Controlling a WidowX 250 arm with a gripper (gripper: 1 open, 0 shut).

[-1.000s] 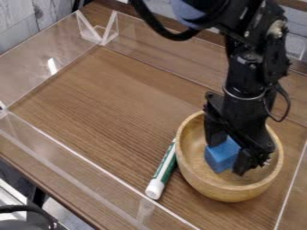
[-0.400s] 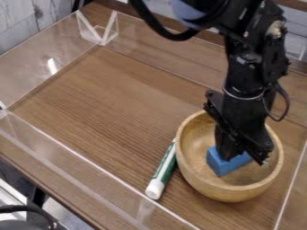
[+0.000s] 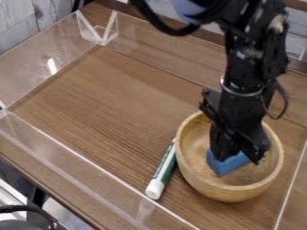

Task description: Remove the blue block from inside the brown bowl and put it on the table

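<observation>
The blue block lies inside the brown bowl at the table's front right. My gripper reaches down into the bowl from above, its black fingers just above the block. The block's lower part shows below the fingers; its top is hidden by them. It still looks to be resting in the bowl.
A white-and-green marker pen lies on the table just left of the bowl, touching or nearly touching its rim. Clear acrylic walls run along the table's edges, close to the bowl's front and right.
The fingers, lower over the block a second ago, have risen a little. The arm has barely shifted.
</observation>
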